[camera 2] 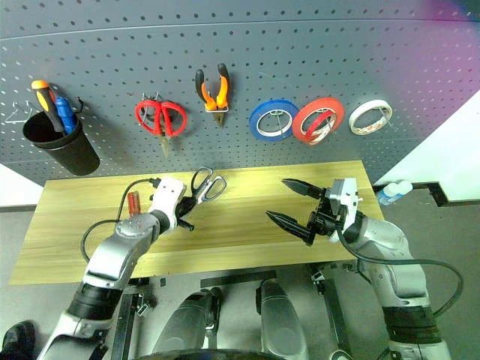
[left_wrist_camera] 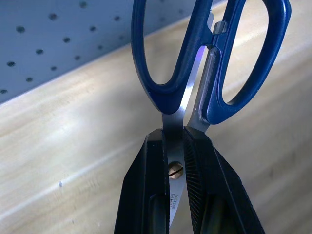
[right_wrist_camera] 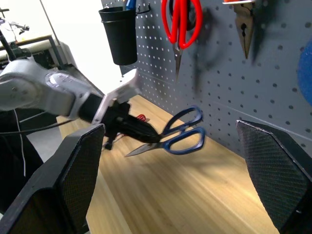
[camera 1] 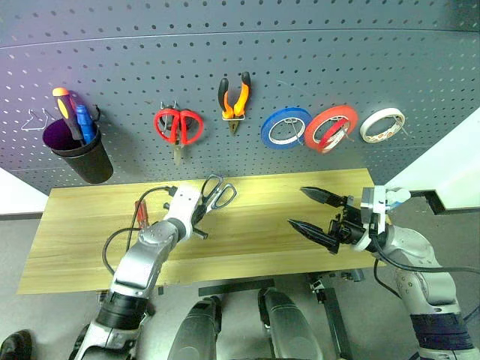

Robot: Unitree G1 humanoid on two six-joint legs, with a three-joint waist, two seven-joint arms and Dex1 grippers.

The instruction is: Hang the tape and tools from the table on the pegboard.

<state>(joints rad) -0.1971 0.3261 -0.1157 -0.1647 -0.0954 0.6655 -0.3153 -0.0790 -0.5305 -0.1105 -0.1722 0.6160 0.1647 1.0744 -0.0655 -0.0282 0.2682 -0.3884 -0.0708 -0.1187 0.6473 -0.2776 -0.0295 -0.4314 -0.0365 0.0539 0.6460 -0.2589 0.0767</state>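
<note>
Scissors [camera 1: 216, 193] clamped at pivot in my left jaws [left_wrist_camera: 176, 168], lifted off tabletop [camera 1: 262, 232], handles toward pegboard [camera 1: 300, 67]. Right jaws [camera 1: 311, 211] wide apart, empty. Free hook hard to spot, maybe far left. Keep handle loop square to hook, approach slow, no twisting.

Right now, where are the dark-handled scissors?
In the head views, the scissors are held in the left end effector above the table, below the hanging red scissors.
</note>
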